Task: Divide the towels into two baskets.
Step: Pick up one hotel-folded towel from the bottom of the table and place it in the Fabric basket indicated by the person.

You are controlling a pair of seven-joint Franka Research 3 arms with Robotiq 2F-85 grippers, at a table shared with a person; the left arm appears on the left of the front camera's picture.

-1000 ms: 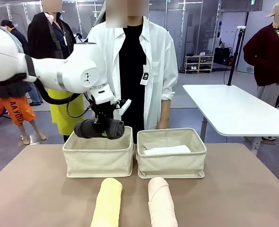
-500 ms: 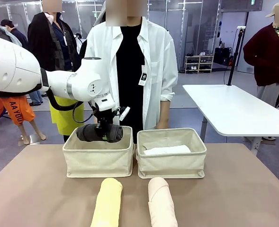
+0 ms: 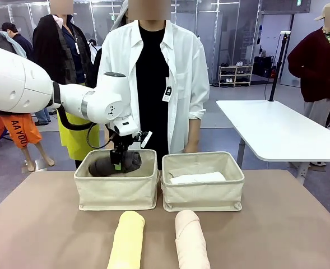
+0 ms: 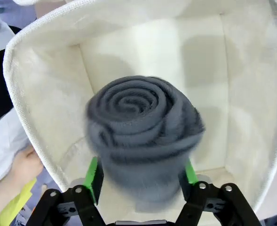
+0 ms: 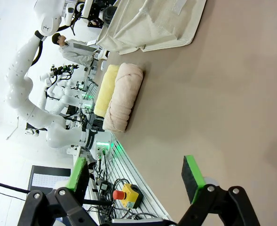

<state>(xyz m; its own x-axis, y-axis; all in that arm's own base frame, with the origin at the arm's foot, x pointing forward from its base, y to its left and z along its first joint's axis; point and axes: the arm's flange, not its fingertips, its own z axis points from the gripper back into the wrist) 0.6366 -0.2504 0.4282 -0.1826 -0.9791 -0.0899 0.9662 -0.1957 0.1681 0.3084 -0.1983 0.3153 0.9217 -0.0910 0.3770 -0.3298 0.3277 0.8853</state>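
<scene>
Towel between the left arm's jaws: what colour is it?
The towel is dark grey, shown best in the left wrist view.

The brown table [image 3: 36, 224] bears the first basket [image 3: 115, 193] directly beneath the left hand [image 3: 119, 162], with the second basket [image 3: 203, 196] just beside it, to the hand's right. On the robot's side of the hand, the pale yellow towel [image 3: 127, 241] and the peach-pink towel [image 3: 191, 241] lie side by side.

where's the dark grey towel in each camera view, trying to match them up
front view: dark grey towel left of centre, in the mouth of the left basket, under the left hand.
left wrist view: centre, seen end-on, between the hand's pads, basket walls around it.
right wrist view: too small to tell; maybe the dark patch by the baskets at the top edge.
shared landmark: the cream canvas baskets.
</scene>
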